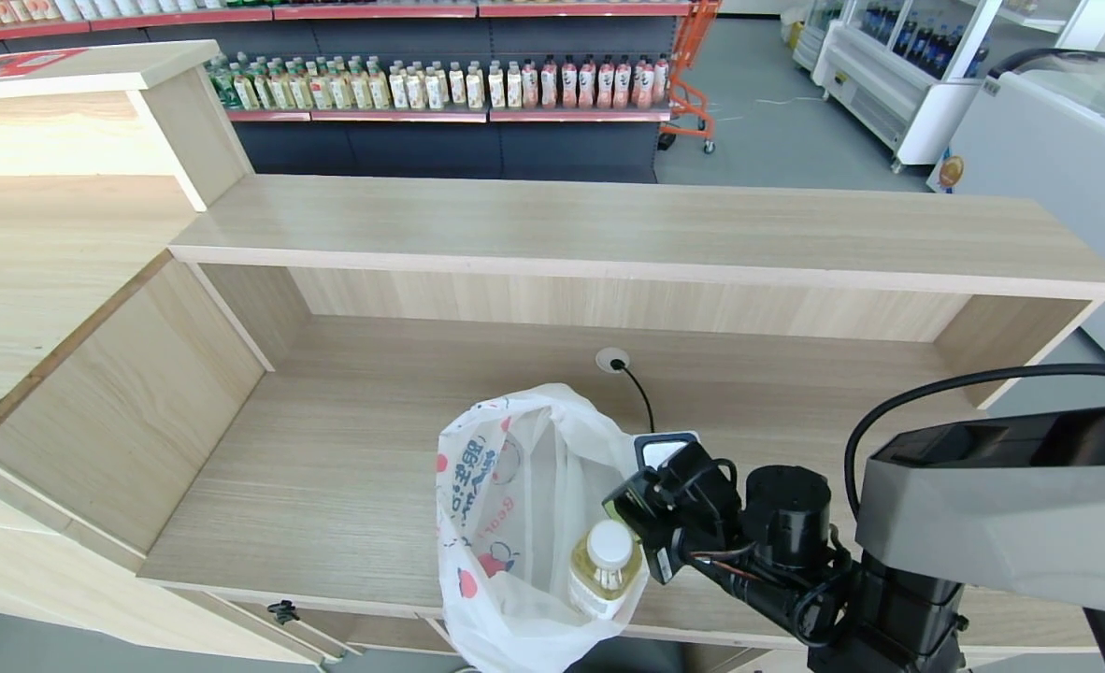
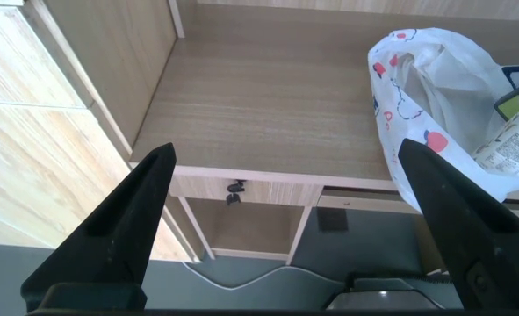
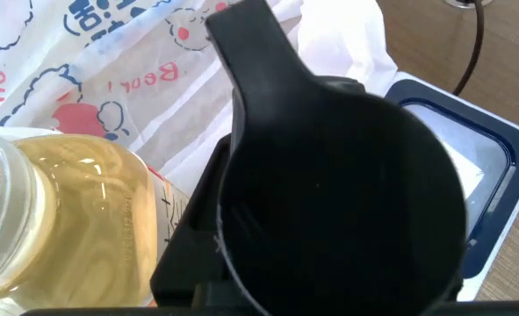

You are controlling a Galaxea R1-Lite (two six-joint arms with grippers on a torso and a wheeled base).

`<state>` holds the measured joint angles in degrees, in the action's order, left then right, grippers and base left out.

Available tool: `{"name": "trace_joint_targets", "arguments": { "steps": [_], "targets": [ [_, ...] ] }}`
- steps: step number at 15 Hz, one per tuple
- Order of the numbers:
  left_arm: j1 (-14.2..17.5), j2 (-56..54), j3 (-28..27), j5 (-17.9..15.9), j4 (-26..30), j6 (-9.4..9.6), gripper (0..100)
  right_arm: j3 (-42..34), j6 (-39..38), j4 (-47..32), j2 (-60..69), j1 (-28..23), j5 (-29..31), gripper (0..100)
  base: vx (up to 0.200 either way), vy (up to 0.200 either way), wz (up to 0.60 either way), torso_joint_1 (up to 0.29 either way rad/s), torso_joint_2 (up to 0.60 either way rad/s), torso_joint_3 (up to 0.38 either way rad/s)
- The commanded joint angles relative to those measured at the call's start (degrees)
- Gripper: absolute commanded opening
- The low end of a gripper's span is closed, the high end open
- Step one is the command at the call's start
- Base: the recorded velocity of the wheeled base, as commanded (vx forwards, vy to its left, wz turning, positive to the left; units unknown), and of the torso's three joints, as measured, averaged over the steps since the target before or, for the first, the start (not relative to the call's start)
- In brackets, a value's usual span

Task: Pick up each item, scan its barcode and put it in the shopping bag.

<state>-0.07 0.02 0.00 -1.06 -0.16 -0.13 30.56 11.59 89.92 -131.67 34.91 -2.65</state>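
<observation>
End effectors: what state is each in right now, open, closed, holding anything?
Left end effector: open, empty.
Right end effector: closed on a black item, at the mouth of the shopping bag.

Shopping bag (image 1: 506, 505), white w/ red and blue print, sits open at front edge of lower wooden counter (image 1: 328, 467). Bottle (image 1: 604, 565), white cap, yellowish liquid, stands upright in the bag's mouth on its right side. R gripper (image 1: 629, 531) is closed on a black item. Scanner (image 1: 662, 450) lies just behind the gripper; black cable (image 1: 641, 393) runs from it to a desk grommet (image 1: 613, 360). Drinks shelf (image 1: 440, 86) in bkgd.
</observation>
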Motion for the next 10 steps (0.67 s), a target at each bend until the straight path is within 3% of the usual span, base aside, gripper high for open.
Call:
{"name": "trace_joint_targets", "arguments": {
  "steps": [1, 6, 10],
  "targets": [
    [0.1, 0.0, 0.0, 0.0, 0.0, -0.04, 100, 0.1, 0.0, 0.1, -0.2, 0.2, 0.0, 0, 0.0, 0.0, 0.0, 0.0, 0.0, 0.0],
    [0.0, 0.0, 0.0, 0.0, 0.0, 0.05, 100, 4.2, -5.9, 0.1, -0.9, 0.0, 0.4, 0, 0.0, 0.0, 0.0, 0.0, 0.0, 0.0],
    [0.1, 0.0, 0.0, 0.0, 0.0, -0.04, 100, 6.9, -6.1, 0.1, -3.8, 0.0, 0.4, 0, 0.0, 0.0, 0.0, 0.0, 0.0, 0.0]
  ]
}}
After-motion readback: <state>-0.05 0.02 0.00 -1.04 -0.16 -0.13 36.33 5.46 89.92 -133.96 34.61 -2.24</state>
